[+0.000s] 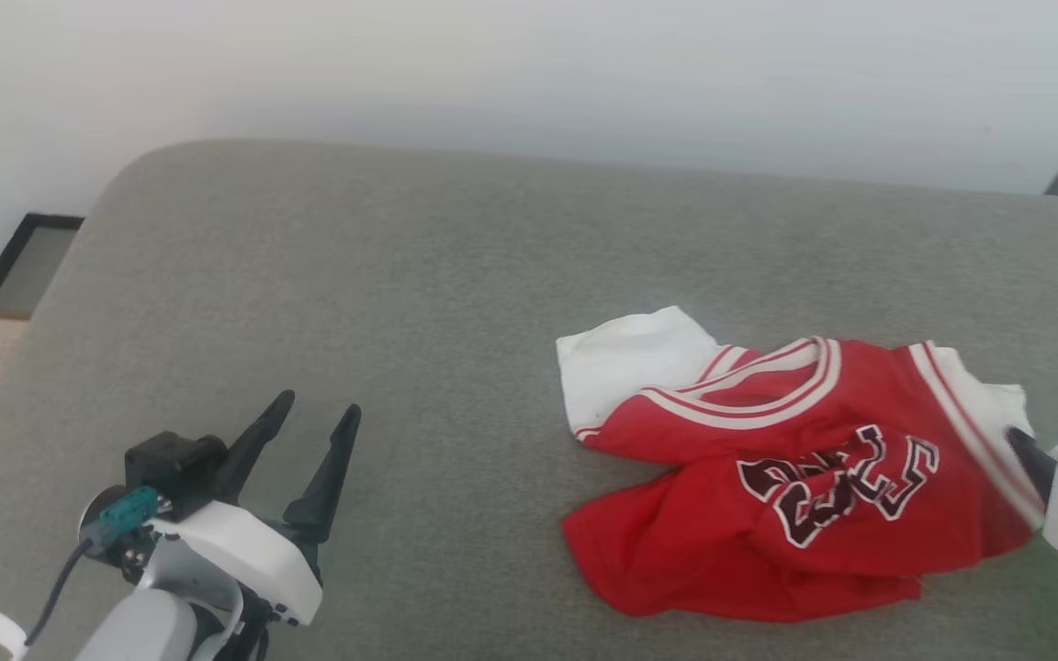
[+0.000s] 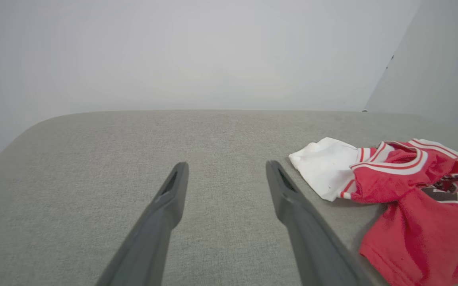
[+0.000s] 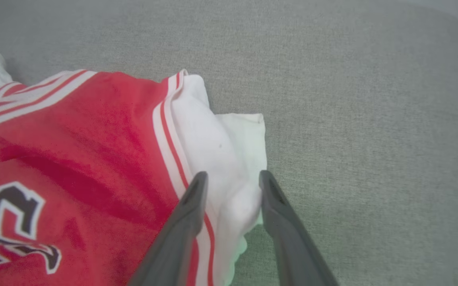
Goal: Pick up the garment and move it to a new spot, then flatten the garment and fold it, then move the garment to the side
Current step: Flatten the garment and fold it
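- Two tools in play, one job: left tool (image 1: 320, 404), long dark fingers on a white wrist, spread wide and empty, hovering low over the grey fabric-covered tabletop (image 1: 400, 275), well apart from the cloth.
- Over on the right half of that tabletop: red jersey-style garment (image 1: 795, 477) with short white sleeves, striped trim and dark white-outlined numbers, lying crumpled, printed front up, lower part bunched and doubled over.
- Right tool (image 3: 233, 174) at the garment's right edge, fingers parted, straddling a bunched white sleeve (image 3: 217, 159); no firm pinch to be seen, cloth just sitting between them.
- Risk one: closing here and catching only a thin fold of sleeve. Likely result: a slip-out on the lift, or a lopsided dangle from one corner.
- Risk two: lifting by a single sleeve with the body crumpled. Expect more twisting and a harder flatten afterwards.
- Risk three: dragging instead of lifting. Soft jersey probably rolling and catching on that rough weave, deepening the creases.
- Also worth watching: sleeve cloth clinging to a finger on any pull-away, tugging the whole shirt askew.
- Left tool far off, so no second hold ready against a sag.
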